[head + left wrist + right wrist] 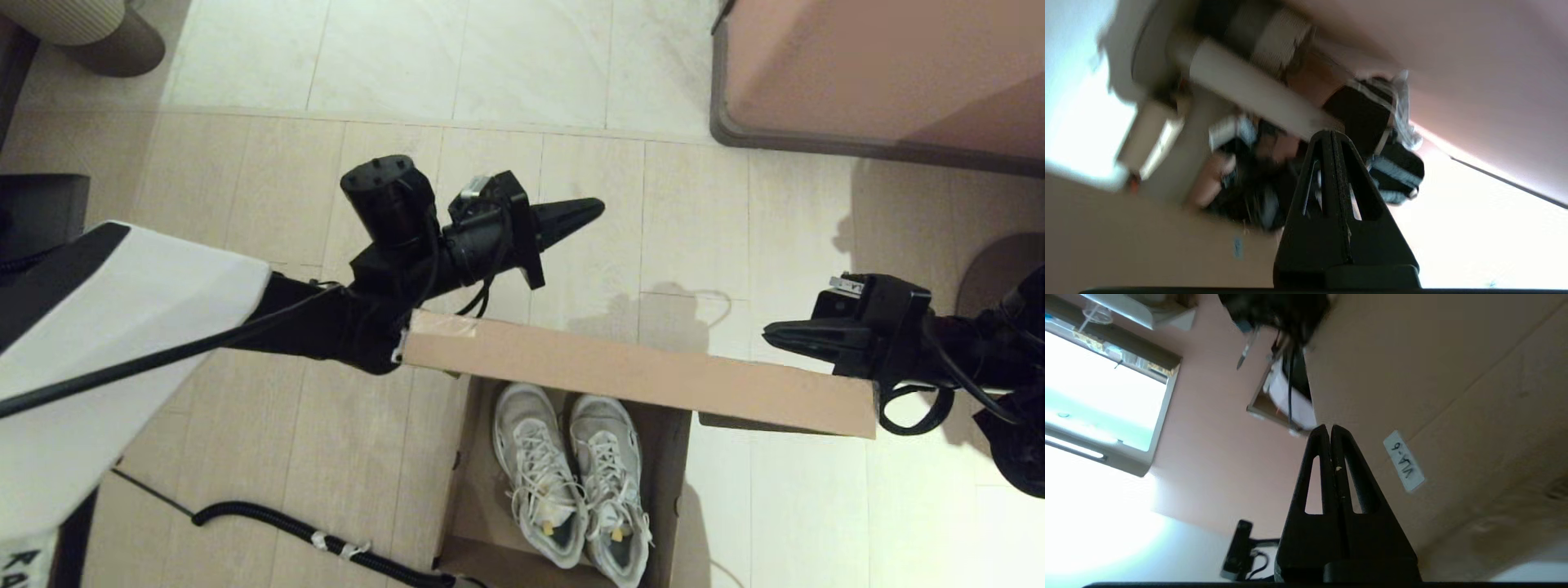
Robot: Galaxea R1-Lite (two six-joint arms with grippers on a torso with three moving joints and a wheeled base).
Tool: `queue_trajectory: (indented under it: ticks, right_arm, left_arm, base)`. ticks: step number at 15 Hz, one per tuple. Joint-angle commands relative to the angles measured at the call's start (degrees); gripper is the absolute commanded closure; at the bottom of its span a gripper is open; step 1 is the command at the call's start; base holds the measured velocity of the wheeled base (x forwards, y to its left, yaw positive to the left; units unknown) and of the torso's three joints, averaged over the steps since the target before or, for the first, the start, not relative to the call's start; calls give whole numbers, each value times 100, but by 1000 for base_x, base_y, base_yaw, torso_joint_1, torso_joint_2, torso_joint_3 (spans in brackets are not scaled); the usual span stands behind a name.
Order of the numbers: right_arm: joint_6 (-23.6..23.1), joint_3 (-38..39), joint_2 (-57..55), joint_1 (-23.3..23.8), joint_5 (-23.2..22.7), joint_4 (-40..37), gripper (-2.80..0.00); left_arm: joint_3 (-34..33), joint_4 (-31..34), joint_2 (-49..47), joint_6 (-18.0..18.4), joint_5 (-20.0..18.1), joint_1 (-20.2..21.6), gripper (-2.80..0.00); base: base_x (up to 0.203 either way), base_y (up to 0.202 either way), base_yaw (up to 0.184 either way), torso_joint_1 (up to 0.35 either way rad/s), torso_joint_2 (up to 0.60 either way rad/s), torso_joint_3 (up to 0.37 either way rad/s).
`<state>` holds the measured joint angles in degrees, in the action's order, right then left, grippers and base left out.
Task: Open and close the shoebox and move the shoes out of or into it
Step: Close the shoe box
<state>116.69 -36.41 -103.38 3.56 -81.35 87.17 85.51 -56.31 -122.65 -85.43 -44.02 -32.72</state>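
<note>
The plain brown cardboard shoebox (563,490) stands open with the white lace-up sneakers (571,482) inside (lid raised), both the left gripper (592,210) and the right gripper (771,333) pressed together, empty; closing remains.

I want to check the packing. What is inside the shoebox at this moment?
Inside the shoebox lies the pair of white shoes, side by side. The raised lid covers the far end of the box, so that part cannot be seen.

Pale tiled floor (522,73) meeting beige planks, pinkish-brown furniture block (882,65) with grey base far right, black corrugated hose (269,523) lying near.
</note>
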Motion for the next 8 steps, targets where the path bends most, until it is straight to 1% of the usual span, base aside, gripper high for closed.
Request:
queue_trajectory:
  ticks: [1, 2, 3, 5, 6, 8]
  right_arm:
    - [-201, 170, 121, 244, 162, 49, 0]
    - [-269, 202, 123, 314, 454, 49, 0]
    - [-298, 203, 116, 359, 907, 49, 0]
    - [-322, 146, 76, 404, 1737, 49, 0]
    - [-375, 122, 23, 408, 2039, 49, 0]
    - [-615, 19, -88, 413, 2122, 49, 0]
  left_arm:
    - [-691, -37, 553, -33, -17, -200, 0]
    - [-1001, -76, 688, -10, -10, -301, 0]
    - [-1302, -204, 818, 29, -3, -398, 0]
    - [-1698, -457, 1069, 57, 6, -516, 0]
    - [-1898, -491, 1191, 60, 7, -579, 0]
    - [-2255, -510, 1442, 75, 16, -627, 0]
  base:
    - [0, 0, 0, 0, 0, 0]
    - [0, 0, 0, 0, 0, 0]
    - [0, 0, 0, 0, 0, 0]
    - [0, 0, 0, 0, 0, 0]
    - [0, 0, 0, 0, 0, 0]
    - [0, 0, 0, 0, 0, 0]
